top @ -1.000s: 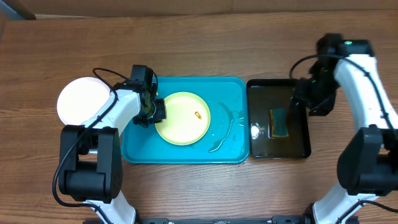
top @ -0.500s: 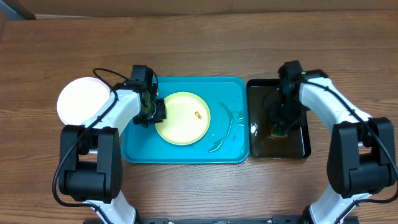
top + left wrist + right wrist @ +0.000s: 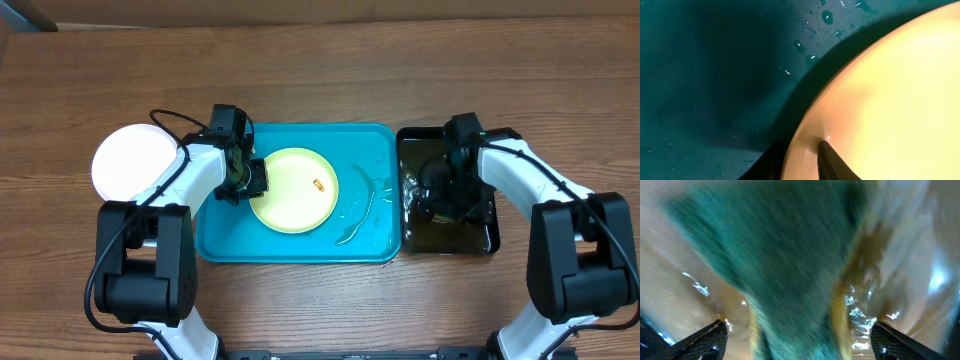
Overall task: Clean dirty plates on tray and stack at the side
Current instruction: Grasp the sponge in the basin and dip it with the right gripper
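The brown wooden tabletop [image 3: 320, 80] carries one large turquoise-blue rectangular plastic tray [image 3: 370, 242] at its middle. The tray's long axis runs left to right, and water streaks lie on its right half. Just beside its right end sits one smaller black glossy rectangular tray [image 3: 482, 240], with its long axis running front to back.

Two plates show. One pale yellow-green round shallow plate [image 3: 290, 200] lies face up at the middle of the turquoise tray. One white round plate [image 3: 125, 165] lies on the tabletop, left of that tray and apart from it. Whether another plate lies under the white one cannot be told.

The left claw [image 3: 246, 180] straddles the yellow-green plate's left rim, with one finger [image 3: 832, 162] on the upper face and the other under the edge. The right claw [image 3: 445, 195] is down in the black tray, its fingers spread wide on either side of a blurred teal sponge [image 3: 790, 255].

One small orange-red smear [image 3: 319, 184] sits right of the yellow-green plate's centre.
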`<action>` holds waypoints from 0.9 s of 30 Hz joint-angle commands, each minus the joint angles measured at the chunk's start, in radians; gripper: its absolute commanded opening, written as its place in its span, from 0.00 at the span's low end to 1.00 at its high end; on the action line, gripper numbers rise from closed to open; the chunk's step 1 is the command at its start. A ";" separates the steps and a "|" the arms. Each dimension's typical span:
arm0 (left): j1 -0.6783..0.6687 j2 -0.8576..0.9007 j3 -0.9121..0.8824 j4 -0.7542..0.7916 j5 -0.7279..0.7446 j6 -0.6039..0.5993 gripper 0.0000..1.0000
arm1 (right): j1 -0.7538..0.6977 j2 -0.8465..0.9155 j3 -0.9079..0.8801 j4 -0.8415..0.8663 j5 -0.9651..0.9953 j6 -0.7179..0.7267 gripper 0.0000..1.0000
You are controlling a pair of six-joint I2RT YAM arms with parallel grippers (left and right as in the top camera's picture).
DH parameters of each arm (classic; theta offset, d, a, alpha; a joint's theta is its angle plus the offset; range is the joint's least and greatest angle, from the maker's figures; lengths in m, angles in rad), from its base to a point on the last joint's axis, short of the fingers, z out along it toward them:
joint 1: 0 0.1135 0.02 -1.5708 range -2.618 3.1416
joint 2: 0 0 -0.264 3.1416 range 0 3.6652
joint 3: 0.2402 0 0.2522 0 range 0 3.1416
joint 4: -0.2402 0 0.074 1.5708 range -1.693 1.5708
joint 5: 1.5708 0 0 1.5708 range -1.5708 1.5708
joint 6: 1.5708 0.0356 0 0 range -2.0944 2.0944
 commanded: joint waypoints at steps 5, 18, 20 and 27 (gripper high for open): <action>-0.009 0.015 -0.029 -0.005 0.005 -0.006 0.26 | -0.004 0.006 0.077 -0.100 0.007 0.003 0.94; -0.009 0.015 -0.029 -0.006 0.005 -0.006 0.26 | -0.002 0.006 -0.023 0.051 -0.002 0.003 0.18; -0.009 0.015 -0.029 -0.006 0.005 -0.006 0.26 | -0.002 0.006 0.002 0.009 -0.063 0.003 0.20; -0.009 0.015 -0.029 -0.005 0.005 -0.006 0.27 | -0.003 0.006 0.175 -0.095 -0.090 -0.009 0.88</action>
